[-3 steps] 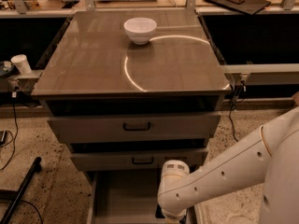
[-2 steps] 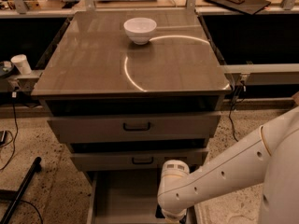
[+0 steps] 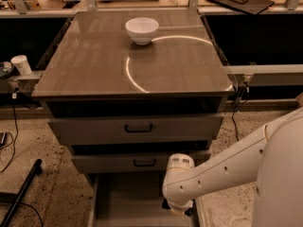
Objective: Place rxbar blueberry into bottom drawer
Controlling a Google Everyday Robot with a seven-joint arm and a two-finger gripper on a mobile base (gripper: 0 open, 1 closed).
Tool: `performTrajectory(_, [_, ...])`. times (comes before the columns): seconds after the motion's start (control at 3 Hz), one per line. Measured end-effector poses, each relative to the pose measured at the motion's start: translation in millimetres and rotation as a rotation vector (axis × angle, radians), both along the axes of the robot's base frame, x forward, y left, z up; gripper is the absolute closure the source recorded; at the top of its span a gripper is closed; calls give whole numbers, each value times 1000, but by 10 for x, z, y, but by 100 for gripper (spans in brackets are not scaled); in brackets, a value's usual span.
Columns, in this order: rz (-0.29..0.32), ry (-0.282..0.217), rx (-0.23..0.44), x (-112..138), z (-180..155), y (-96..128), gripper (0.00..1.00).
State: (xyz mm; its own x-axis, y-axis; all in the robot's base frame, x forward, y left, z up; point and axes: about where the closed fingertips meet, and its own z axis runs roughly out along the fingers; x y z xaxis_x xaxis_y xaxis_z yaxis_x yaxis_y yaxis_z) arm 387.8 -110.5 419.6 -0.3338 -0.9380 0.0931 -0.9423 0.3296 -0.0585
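Observation:
The bottom drawer [image 3: 127, 198] is pulled out at the foot of the cabinet, showing a plain grey floor. My white arm reaches in from the right, and its wrist hangs over the drawer's right part. My gripper [image 3: 179, 213] points down beneath that wrist at the lower edge of the view, mostly covered by it. The rxbar blueberry is hidden from view.
A white bowl [image 3: 142, 30] stands at the back of the cabinet top [image 3: 94, 65]. Two upper drawers with black handles [image 3: 138, 128] are slightly ajar above the open one. A white cup [image 3: 21, 64] sits on a ledge at left. A black bar [image 3: 21, 193] lies on the floor at left.

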Motion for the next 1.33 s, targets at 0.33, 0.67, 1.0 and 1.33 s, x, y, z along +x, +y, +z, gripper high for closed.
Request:
performTrajectory(0.33, [-2,10,1,10,-108,27,100])
performTrajectory(0.67, [-9,27,-2,-40,-293,33,100])
performTrajectory(1.0, [-30,61,-2,-92,-590,27,100])
performTrajectory(1.33, [-36,55,-12,-87,-622,8,100])
